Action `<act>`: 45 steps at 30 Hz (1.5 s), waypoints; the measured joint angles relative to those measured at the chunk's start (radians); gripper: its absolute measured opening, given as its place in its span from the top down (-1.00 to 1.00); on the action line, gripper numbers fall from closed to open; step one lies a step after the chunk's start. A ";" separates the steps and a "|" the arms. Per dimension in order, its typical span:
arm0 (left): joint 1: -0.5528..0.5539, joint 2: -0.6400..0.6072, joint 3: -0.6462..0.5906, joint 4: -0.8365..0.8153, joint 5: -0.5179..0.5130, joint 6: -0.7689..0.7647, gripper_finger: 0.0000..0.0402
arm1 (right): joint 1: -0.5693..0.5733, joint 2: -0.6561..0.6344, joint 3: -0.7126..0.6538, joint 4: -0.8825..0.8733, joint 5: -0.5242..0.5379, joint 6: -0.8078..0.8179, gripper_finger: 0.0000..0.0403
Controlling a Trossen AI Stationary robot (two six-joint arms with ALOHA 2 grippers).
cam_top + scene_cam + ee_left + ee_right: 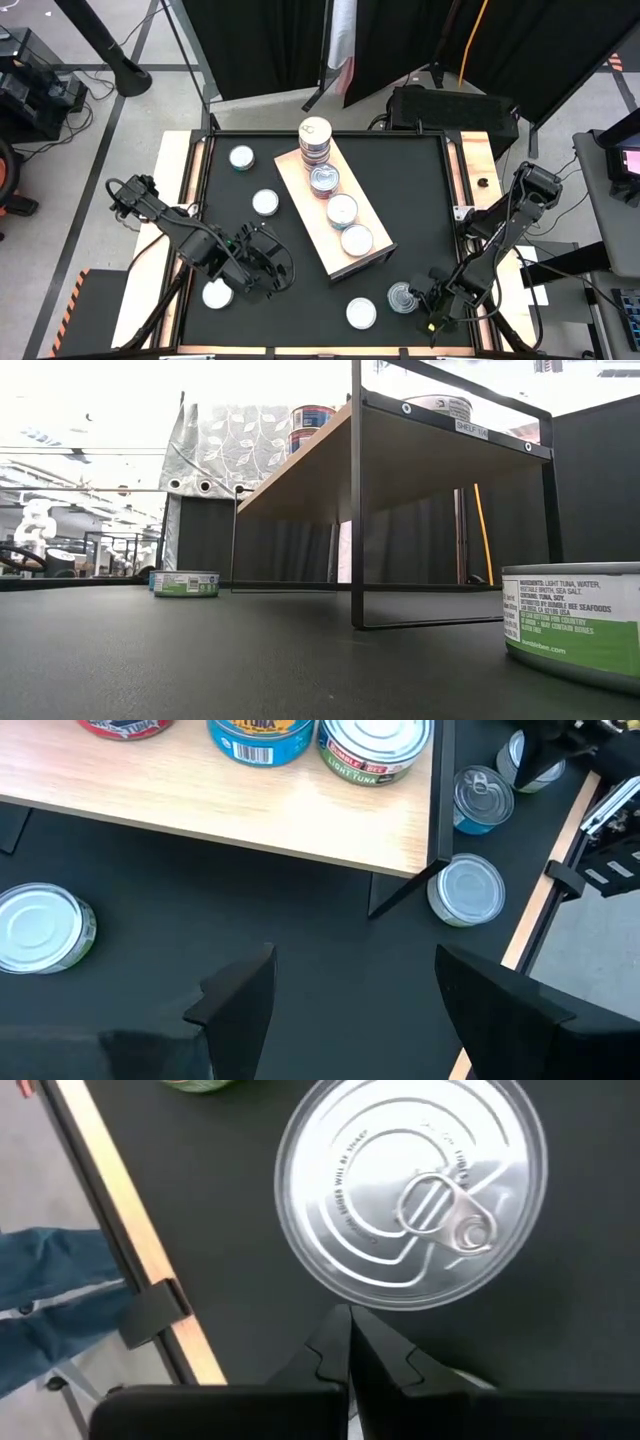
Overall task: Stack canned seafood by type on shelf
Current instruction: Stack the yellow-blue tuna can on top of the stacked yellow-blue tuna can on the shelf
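I am watching the left gripper [262, 262] hovering with its fingers spread over bare black tabletop, just off the near-left side of the long pale light-wood shelf [300, 205], pinching nothing. The right gripper [432, 300], fingers pressed together and empty, is sitting beside a silvery pull-tab tin [410, 1190] off the shelf's near-right corner. I am judging the step in hand to be fetching a loose tin: I should be centring the spread fingers over one tin, dropping straight down, closing across its short round wall, then setting it on a matching label. Counting from above: four piles of tins are standing on the shelf, the far one several high; five tins are lying loose on the tabletop around it.
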 joint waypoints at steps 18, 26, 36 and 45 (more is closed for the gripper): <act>0.000 0.000 0.000 -0.002 -0.012 0.000 -0.35 | 0.002 -0.013 -0.083 0.034 -0.009 0.063 1.00; -0.006 0.000 0.000 -0.003 -0.002 0.001 -0.35 | 0.010 -0.092 -0.071 0.041 0.048 0.029 1.00; -0.006 0.000 0.000 -0.003 -0.001 0.003 -0.35 | -0.002 0.000 -0.065 0.049 0.037 0.026 1.00; -0.024 0.000 0.000 -0.006 0.003 0.002 -0.35 | 0.052 0.018 -0.069 -0.015 -0.014 0.056 1.00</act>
